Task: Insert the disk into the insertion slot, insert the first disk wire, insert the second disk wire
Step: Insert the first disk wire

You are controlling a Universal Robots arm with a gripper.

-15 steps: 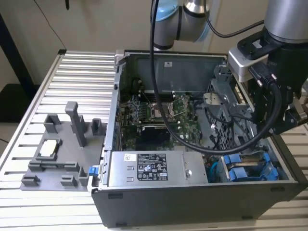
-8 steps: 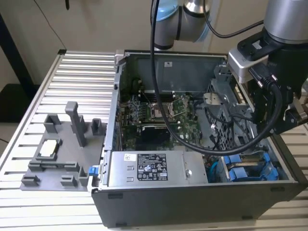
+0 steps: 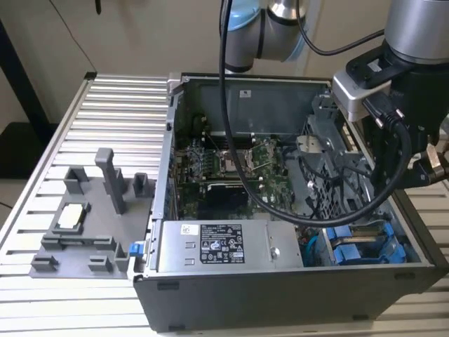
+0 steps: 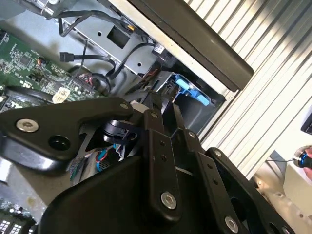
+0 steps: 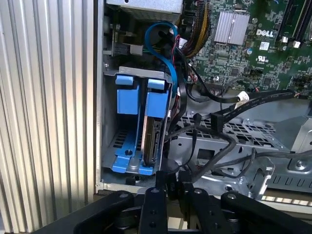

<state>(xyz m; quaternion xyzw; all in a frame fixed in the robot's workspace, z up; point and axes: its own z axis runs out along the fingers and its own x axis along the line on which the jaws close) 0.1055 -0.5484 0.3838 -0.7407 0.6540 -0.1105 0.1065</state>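
disk (image 5: pixel 157 140) edge-on in insertion slot (image 5: pixel 108 146), hand (image 5: pixel 173 186) cropped

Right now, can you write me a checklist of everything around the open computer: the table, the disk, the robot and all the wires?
Surface: ribbed silver metal table, carrying the open dark grey computer case.
Job's things: silver-grey disk in its bright blue plastic carrier stands inside the grey sheet-metal drive cage slot, beside a second blue carrier.
Clutter: grey plastic fixture with posts, on the table next to the case.
Grippers: black gripper close to the disk's exposed end; contact cannot be told.
Cables: blue cable curls past the cage; loose black wires lie over the perforated grey metal panel; thick black cable loops over the case.
Surroundings: pale wall.
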